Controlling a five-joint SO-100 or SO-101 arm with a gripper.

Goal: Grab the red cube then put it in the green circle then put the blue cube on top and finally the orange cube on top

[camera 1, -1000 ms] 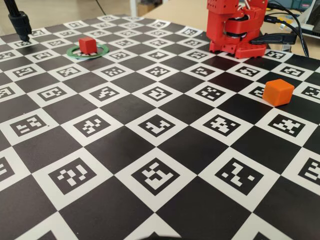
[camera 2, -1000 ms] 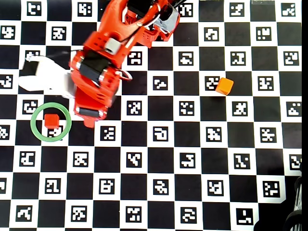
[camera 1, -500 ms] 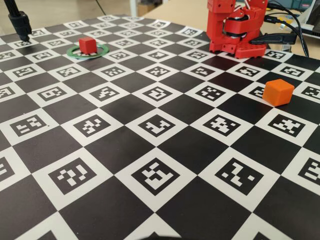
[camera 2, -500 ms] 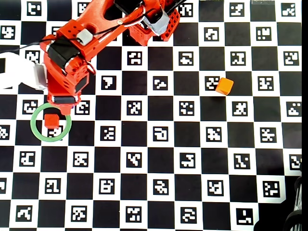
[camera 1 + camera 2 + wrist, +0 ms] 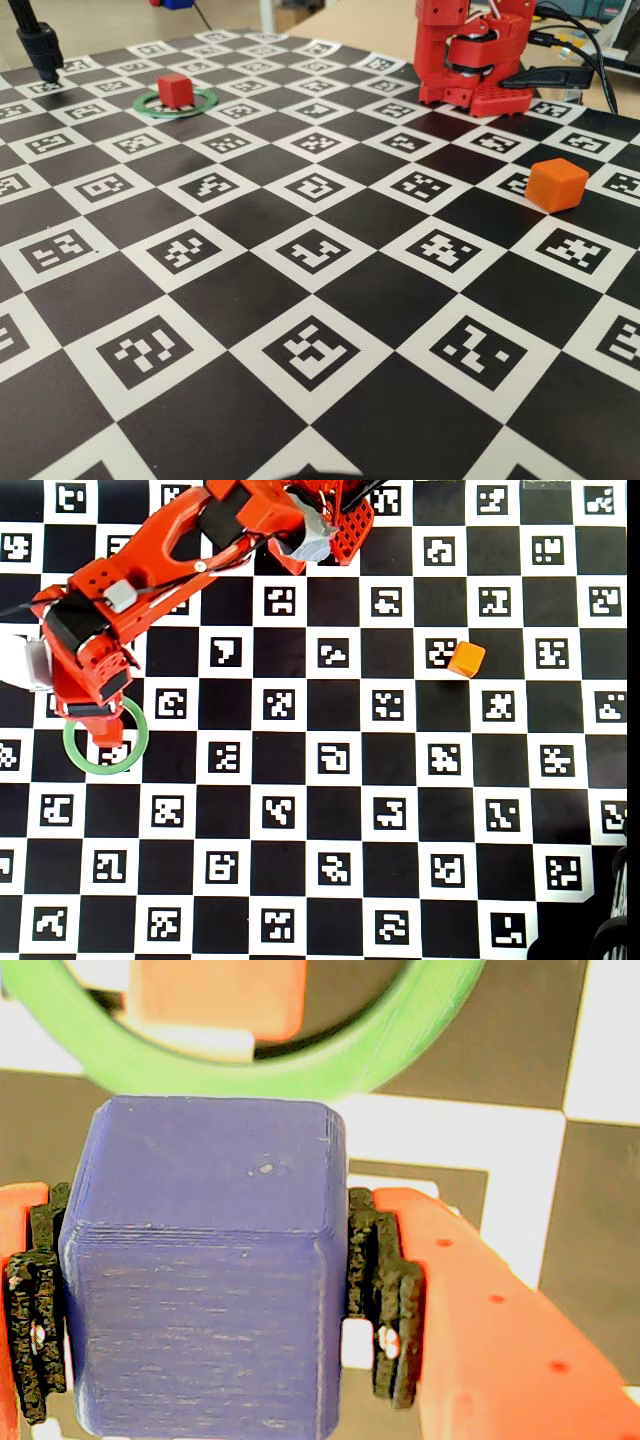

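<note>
blue cube (image 5: 200, 1270): matt plastic, fine layered ridges
jaws: smooth orange-red plastic, rough black pads (image 5: 385, 1295)
orange cube (image 5: 557, 184): matt plastic
desk (image 5: 330, 300): smooth checkered board, slight sheen

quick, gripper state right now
Gripper: closed on the blue cube, pads pressing both its sides.

Bright, even light with soft shadows; the wrist view is washed out (white squares overexposed).
</note>
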